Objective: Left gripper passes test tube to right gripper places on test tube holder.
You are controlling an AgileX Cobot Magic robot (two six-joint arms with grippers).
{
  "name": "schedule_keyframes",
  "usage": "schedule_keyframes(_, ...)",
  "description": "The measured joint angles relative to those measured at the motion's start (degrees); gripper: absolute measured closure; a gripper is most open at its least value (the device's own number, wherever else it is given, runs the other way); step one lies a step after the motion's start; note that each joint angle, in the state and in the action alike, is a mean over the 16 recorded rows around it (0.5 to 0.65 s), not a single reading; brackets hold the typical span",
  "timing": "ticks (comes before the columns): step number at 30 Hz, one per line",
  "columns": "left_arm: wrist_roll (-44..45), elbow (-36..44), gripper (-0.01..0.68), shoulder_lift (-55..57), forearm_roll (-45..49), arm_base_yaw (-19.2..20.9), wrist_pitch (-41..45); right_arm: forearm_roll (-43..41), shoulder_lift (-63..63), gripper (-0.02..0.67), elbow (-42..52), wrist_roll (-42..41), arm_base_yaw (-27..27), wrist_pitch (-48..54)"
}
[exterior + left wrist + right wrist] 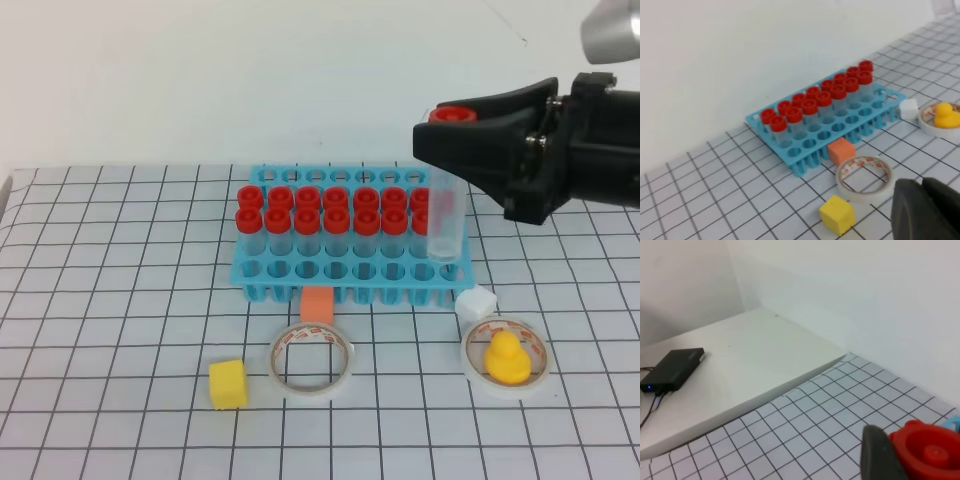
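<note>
Nearest on the gridded tabletop (100, 400) sits a yellow cube (228, 384); just beside it lies a clear tape roll (311, 361), with an orange block (318, 306) touching the roll's far edge; to the right a second tape roll (505, 357) rings a yellow toy duck (506, 359), and a small white cube (476, 303) stands just behind that roll; at the bottom corner of the left wrist view the left hand (927, 210) shows only as a dark blur, its fingers pressed together on nothing visible; beyond the blocks the light blue test tube holder (350, 275) spans the middle of the tabletop, its front rows of holes unfilled and its back rows lined with red-capped tubes (322, 220); above the holder's right end the right hand (470, 135) reaches in from the right, its black fingers (455, 150) pinching the test tube (444, 215) just under its red cap; the tube hangs upright, its clear bottom at the holder's front right corner, though whether it sits in a hole cannot be told; farther off, in the right wrist view, a black box (674, 370) with cables rests on a white surface beside the grid.
</note>
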Motion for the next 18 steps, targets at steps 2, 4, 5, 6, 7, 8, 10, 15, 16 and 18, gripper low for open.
schedule_keyframes(2,-0.9,0.82,0.673,-3.06,0.94,0.01,2.29,-0.18,-0.58,0.368,0.46,-0.02,0.0,0.04)
schedule_keyframes(4,-1.83,1.77,0.673,-5.45,1.75,0.02,3.96,-0.31,-1.02,0.368,0.75,-0.04,0.0,0.08)
schedule_keyframes(5,-2.29,2.28,0.673,-6.41,2.1,0.03,4.57,-0.37,-1.2,0.368,0.84,-0.05,0.0,0.1)
schedule_keyframes(6,-2.74,2.82,0.673,-7.24,2.41,0.03,5.06,-0.43,-1.33,0.368,0.9,-0.06,0.0,0.12)
schedule_keyframes(7,-3.14,3.36,0.673,-7.93,2.69,0.04,5.44,-0.48,-1.44,0.368,0.94,-0.08,0.0,0.14)
schedule_keyframes(8,-3.51,3.9,0.673,-8.45,2.92,0.04,5.72,-0.53,-1.52,0.368,0.96,-0.09,0.0,0.14)
schedule_keyframes(10,-4.05,4.95,0.673,-9.15,3.25,0.05,6.08,-0.6,-1.6,0.368,0.96,-0.11,0.0,0.09)
schedule_keyframes(15,-4.67,6.89,0.673,-9.42,3.2,0.05,6.47,-0.73,-1.63,0.368,0.96,-0.17,0.0,-0.6)
schedule_keyframes(16,-4.71,7.16,0.673,-9.42,3.12,0.05,6.47,-0.74,-1.63,0.368,0.96,-0.18,0.0,-0.88)
schedule_keyframes(18,-4.76,7.59,0.673,-9.42,2.99,0.05,6.43,-0.71,-1.63,0.368,0.96,-0.21,0.0,-1.59)
